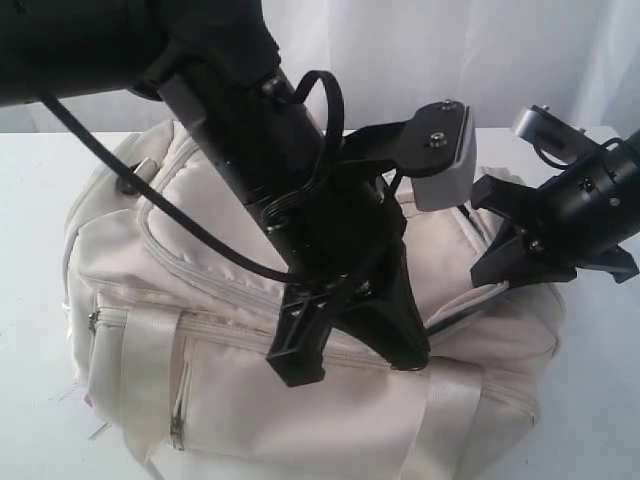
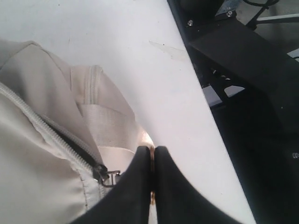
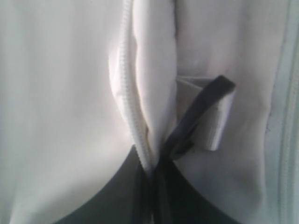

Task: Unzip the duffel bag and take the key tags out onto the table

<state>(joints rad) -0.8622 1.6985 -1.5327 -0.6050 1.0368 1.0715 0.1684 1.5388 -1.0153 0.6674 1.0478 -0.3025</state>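
Observation:
The cream duffel bag point(image 1: 200, 300) fills the middle of the white table point(image 1: 30, 200). My left gripper point(image 1: 408, 355) point(image 2: 152, 151) reaches over the bag's top. It is shut on a thin brass-coloured piece right beside the grey zipper slider point(image 2: 105, 176), apparently the zipper pull. A dark gap shows along the zipper point(image 2: 60, 140) behind the slider. My right gripper point(image 1: 500, 265) point(image 3: 154, 168) is at the bag's right end, shut on a fold of bag fabric point(image 3: 154, 70) with zipper teeth, next to a black strap point(image 3: 201, 107) in a webbing loop. The key tags are hidden.
The robot's dark base point(image 2: 252, 93) stands just past the table edge in the left wrist view. A white curtain point(image 1: 450, 50) hangs behind the table. The left arm's cable point(image 1: 150, 200) drapes across the bag's top. Front pockets with zippers point(image 1: 180, 400) face the exterior camera.

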